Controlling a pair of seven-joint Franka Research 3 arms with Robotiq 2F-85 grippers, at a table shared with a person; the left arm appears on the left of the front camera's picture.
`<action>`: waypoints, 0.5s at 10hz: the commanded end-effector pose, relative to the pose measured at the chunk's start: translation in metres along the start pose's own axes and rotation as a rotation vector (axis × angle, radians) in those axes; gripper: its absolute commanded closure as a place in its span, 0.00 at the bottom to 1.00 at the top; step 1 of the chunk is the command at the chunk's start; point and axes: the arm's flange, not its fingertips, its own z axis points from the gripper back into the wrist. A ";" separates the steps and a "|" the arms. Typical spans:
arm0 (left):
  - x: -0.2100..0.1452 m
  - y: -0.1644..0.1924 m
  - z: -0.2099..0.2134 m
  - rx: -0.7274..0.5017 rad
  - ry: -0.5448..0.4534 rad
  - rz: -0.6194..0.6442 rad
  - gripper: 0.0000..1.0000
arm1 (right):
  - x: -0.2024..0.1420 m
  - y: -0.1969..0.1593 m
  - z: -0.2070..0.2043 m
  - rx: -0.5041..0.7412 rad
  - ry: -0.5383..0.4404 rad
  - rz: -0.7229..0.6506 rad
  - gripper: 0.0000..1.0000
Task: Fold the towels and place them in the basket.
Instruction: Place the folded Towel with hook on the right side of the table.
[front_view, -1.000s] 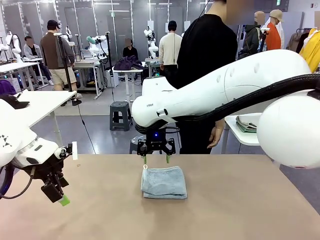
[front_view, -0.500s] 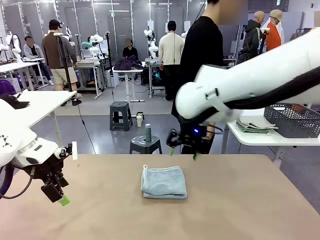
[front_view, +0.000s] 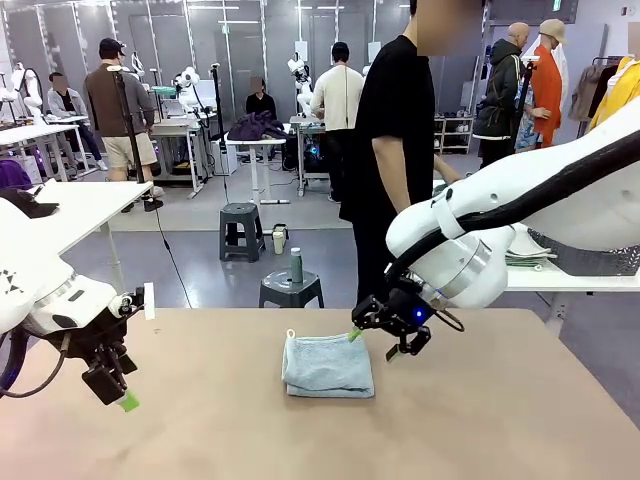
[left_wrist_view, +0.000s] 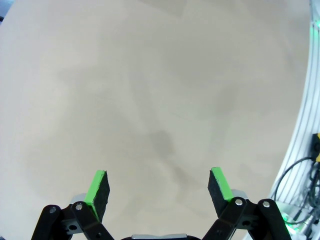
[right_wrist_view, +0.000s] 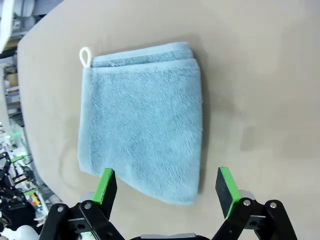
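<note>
A pale grey-blue towel (front_view: 328, 365) lies folded in a small square at the middle of the tan table (front_view: 500, 420), its white loop tag (front_view: 290, 333) at the far left corner. My right gripper (front_view: 372, 343) hangs open just off the towel's far right corner, one green fingertip over its edge. In the right wrist view the towel (right_wrist_view: 142, 135) lies flat ahead of my right gripper (right_wrist_view: 166, 187), whose pads straddle its near edge. Low at the table's left, my left gripper (front_view: 115, 390) stands open with nothing in it; under my left gripper (left_wrist_view: 159, 187) is bare tabletop. The basket (front_view: 590, 262) stands on a white side table, partly behind my right arm.
A person in a black shirt (front_view: 395, 150) stands at the table's far side, turned to the right. The white side table (front_view: 560, 282) is beyond the right far corner. A stool with a bottle (front_view: 292, 285) stands behind the far edge.
My right arm swung right from the towel's far left corner, then dropped lower to its far right corner, uncovering the person. Towel and left arm have not moved.
</note>
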 end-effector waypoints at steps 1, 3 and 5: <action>0.001 0.001 0.000 0.010 0.012 0.000 0.00 | 0.011 -0.005 -0.019 0.086 -0.008 0.009 0.00; 0.001 0.001 0.000 0.010 0.012 0.000 0.00 | 0.017 -0.007 -0.031 0.087 0.018 -0.015 0.00; 0.001 0.001 0.000 0.010 0.012 0.000 0.00 | 0.022 -0.007 -0.040 0.092 0.039 -0.031 0.00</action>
